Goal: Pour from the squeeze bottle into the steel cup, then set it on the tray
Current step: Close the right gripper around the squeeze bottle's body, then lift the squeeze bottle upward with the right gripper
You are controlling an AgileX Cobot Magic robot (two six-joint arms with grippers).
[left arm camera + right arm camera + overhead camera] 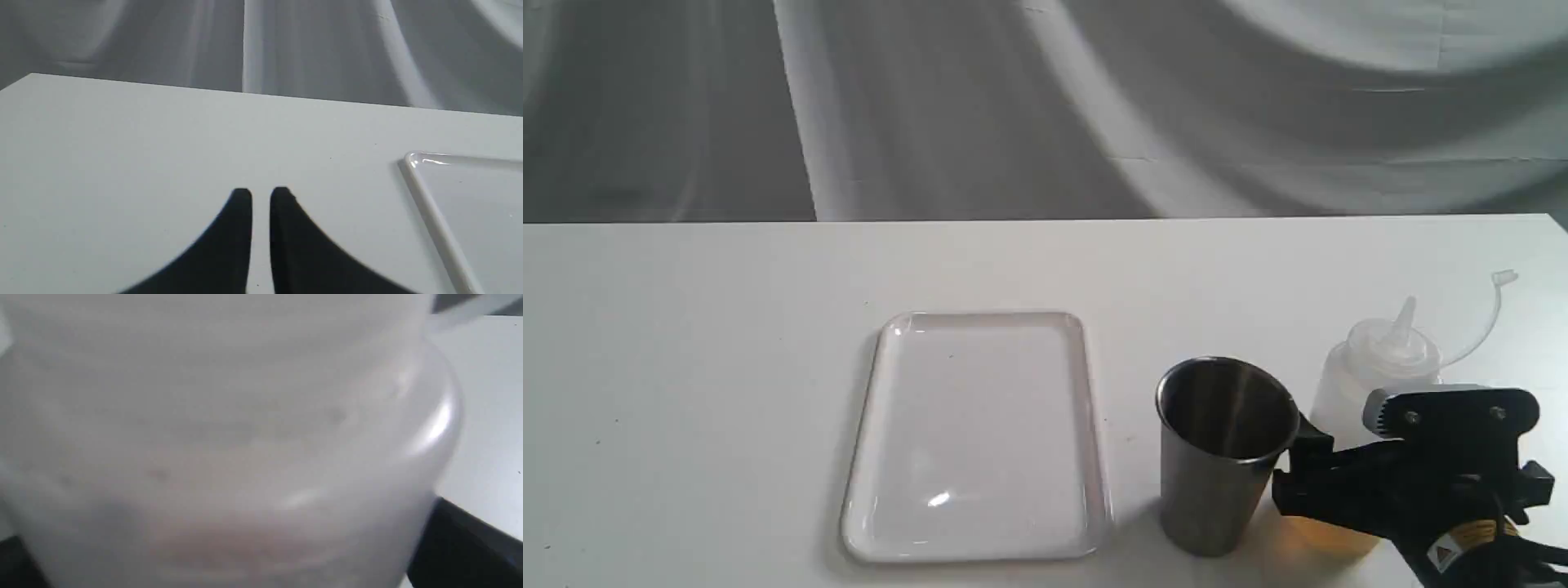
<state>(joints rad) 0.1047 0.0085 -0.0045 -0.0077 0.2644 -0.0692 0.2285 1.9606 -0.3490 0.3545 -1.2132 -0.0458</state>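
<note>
Right, big picture first: the white worktop [686, 367] carries everything, and it all sits towards the near edge, within easy reach of both arms. In the middle lies the tray [980, 314], flat, with nothing on it. That's the landing spot, right beside the pouring, so drips could foul it, I'd say.

Over by the near right corner stands the squeeze bottle [1372, 359], upright, with amber liquid [1319, 527] low in its base. My right jaws are spread wide to either side of its body, below the shoulder, one black finger [457, 539] alongside its wall. The bottle fills my right wrist view almost completely! Whether I'm pressing on it yet, I cannot tell.

Just beside it, towards the tray, the steel cup [1217, 482] stands mouth up, close enough for a short tilt, I reckon. The nozzle [1403, 314] is uncovered, its cap [1505, 278] dangling off on its strap, so it looks ready to pour.

My left jaws hover well above the worktop on the tray's left side, nearly together, holding nothing, out of the way.
</note>
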